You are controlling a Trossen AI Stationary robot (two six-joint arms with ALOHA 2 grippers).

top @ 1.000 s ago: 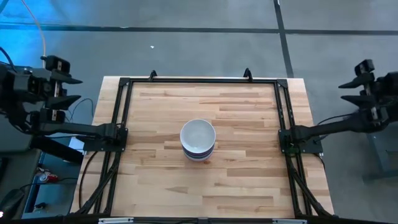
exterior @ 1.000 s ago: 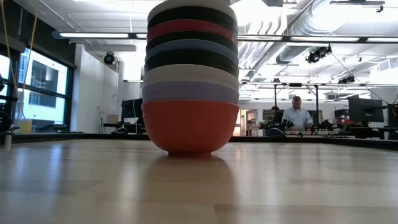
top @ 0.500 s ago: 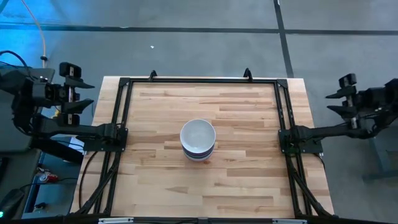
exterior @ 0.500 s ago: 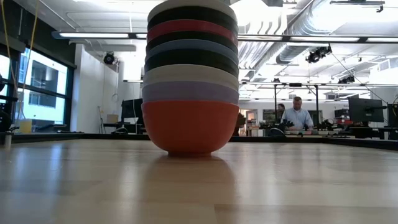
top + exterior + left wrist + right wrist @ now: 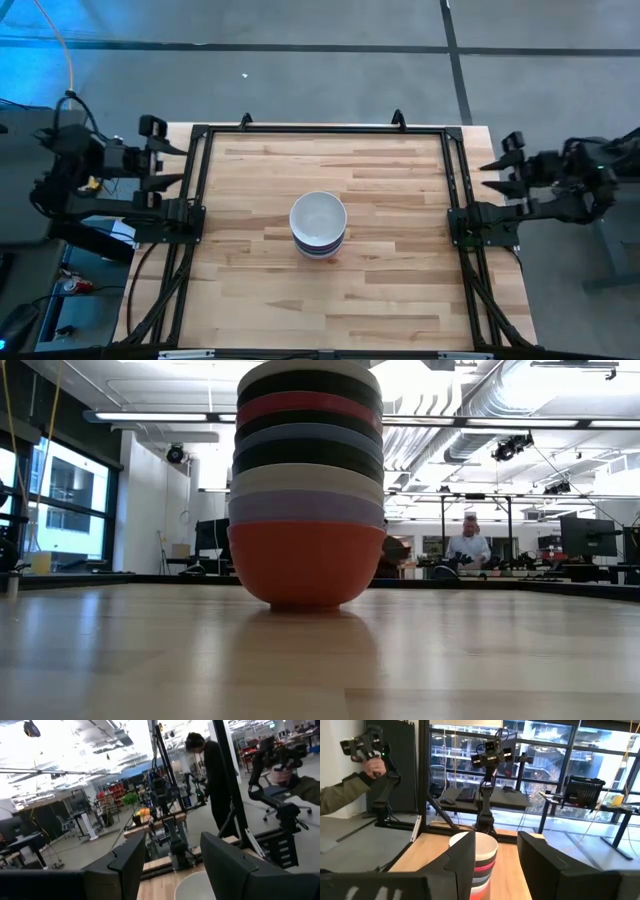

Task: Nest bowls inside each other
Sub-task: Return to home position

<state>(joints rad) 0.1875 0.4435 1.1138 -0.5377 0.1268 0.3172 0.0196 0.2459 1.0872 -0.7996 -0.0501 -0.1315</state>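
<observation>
In low view, colour-banded bowls (image 5: 306, 490)

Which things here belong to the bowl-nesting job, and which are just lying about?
Job: stack of nested bowls, white bowl on top, orange-red bowl at bottom; left gripper and right gripper, both open, at the table sides.
Lying about: black frame, person in the room behind.

Stack of bowls (image 5: 318, 222): nine, nested upright in one straight column, mid-counter (image 5: 400, 290). Bottom to top:
- red bowl (image 5: 306, 565), resting on the wood
- lavender bowl (image 5: 306, 508)
- white bowl (image 5: 306, 480)
- black bowl (image 5: 306, 457)
- blue bowl (image 5: 306, 435)
- second black bowl (image 5: 306, 418)
- magenta bowl (image 5: 306, 402)
- third black bowl (image 5: 306, 382)
- top white bowl (image 5: 306, 365), empty, rim up
</observation>
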